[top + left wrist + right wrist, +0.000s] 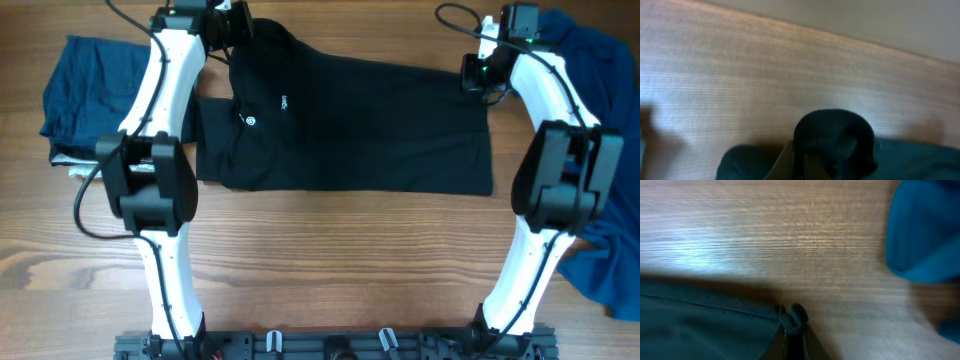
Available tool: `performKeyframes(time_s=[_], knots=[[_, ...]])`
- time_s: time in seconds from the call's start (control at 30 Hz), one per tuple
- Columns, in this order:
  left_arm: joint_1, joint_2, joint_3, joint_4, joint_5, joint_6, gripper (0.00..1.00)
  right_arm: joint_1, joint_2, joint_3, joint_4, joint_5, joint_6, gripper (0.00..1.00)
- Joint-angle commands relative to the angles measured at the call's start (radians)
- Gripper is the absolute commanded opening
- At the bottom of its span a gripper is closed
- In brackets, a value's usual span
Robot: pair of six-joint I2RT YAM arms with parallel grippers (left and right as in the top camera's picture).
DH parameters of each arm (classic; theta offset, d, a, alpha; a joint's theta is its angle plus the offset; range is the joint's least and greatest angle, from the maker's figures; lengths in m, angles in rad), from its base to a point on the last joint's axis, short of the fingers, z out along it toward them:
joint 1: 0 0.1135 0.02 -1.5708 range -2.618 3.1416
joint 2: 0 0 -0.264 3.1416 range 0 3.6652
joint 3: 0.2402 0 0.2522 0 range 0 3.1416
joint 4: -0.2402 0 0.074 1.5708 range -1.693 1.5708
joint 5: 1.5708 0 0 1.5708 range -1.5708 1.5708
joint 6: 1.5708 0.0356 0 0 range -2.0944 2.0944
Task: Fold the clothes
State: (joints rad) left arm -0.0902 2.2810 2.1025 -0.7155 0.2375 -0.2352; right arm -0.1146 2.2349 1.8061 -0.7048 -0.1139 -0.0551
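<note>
Overhead, the black short-sleeved collared shirt [340,125] lies partly lifted across the upper middle of the wooden worktop [320,260]. Both arms are set at its far edge, likely to fold it forward. A bright blue garment [612,260] lies at the right. In the left wrist view, the left jaws pinch bunched black fabric. In the right wrist view, the right jaws clamp the shirt's hem corner, with blue cloth at upper right.
</note>
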Motion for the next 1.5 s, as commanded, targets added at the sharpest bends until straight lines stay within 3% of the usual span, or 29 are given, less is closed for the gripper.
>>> performKeyframes(time_s=[0.0,0.43,0.7,0.83,1.17,1.47], knots=[[0.005,-0.073,0.011,-0.083,0.005,0.027,0.04,0.004,-0.111,0.0,-0.043,-0.018,-0.025,0.04],[0.009,-0.09,0.011,-0.659,-0.068,-0.042,0.04,-0.008,-0.151,0.0,-0.461,0.021,-0.023,0.04],[0.01,-0.092,0.011,-0.84,-0.203,-0.126,0.04,-0.007,-0.151,-0.002,-0.628,0.125,0.035,0.04],[0.007,-0.092,0.01,-0.877,-0.202,-0.137,0.04,-0.008,-0.151,-0.038,-0.636,0.125,0.06,0.04],[0.001,-0.091,-0.149,-0.803,-0.201,-0.14,0.04,-0.008,-0.151,-0.251,-0.417,0.125,0.063,0.04],[0.001,-0.091,-0.316,-0.752,-0.203,-0.14,0.04,-0.008,-0.151,-0.266,-0.415,0.125,0.084,0.04]])
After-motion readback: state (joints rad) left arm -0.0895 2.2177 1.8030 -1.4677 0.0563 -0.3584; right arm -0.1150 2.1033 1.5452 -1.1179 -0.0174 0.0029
